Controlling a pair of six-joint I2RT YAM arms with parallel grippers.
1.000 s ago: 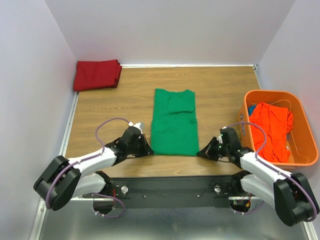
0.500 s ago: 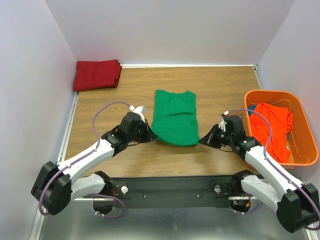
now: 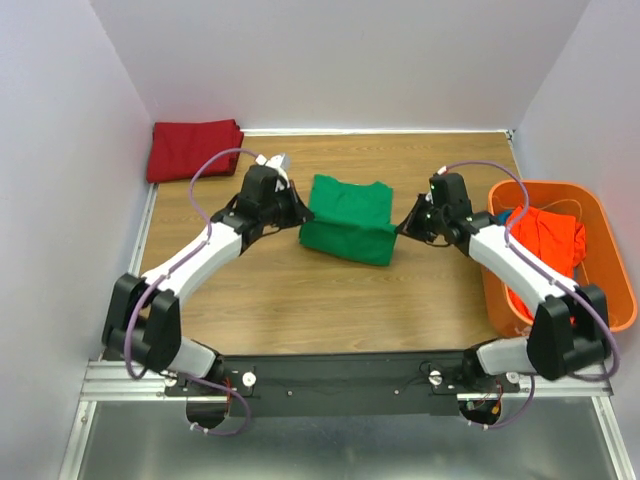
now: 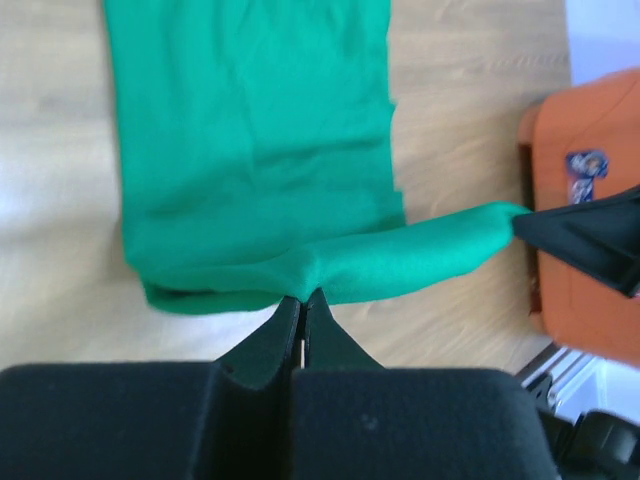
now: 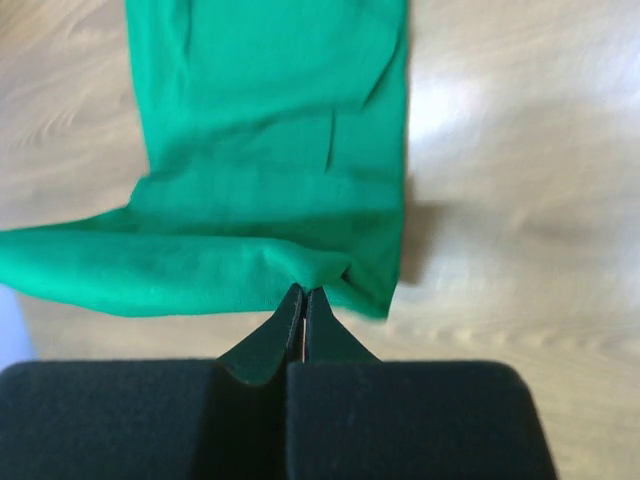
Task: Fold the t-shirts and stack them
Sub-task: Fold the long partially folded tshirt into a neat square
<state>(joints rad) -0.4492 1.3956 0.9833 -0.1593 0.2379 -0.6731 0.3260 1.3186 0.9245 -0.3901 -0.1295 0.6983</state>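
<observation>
The bright green t-shirt (image 3: pixel 348 220) lies mid-table with its near hem lifted and carried back over itself. My left gripper (image 3: pixel 300 215) is shut on the hem's left corner; in the left wrist view that gripper (image 4: pixel 303 298) pinches the green t-shirt (image 4: pixel 250 150). At the opposite corner my right gripper (image 3: pixel 402 226) is shut on the cloth too, and in the right wrist view the gripper (image 5: pixel 305 292) bites the green fold (image 5: pixel 270 170). A dark red t-shirt (image 3: pixel 194 149) lies folded at the far left corner. The orange-red t-shirt (image 3: pixel 541 255) hangs in the basket.
The rigid orange plastic basket (image 3: pixel 600 215) stands at the right edge of the table, with something blue under the shirt inside it. Walls close in on the left, back and right of the wooden table (image 3: pixel 250 290).
Both grippers have carried the green shirt's near hem up and away from the arm bases, folding the shirt's lower half over the upper half. The arms now reach much farther across the table.
</observation>
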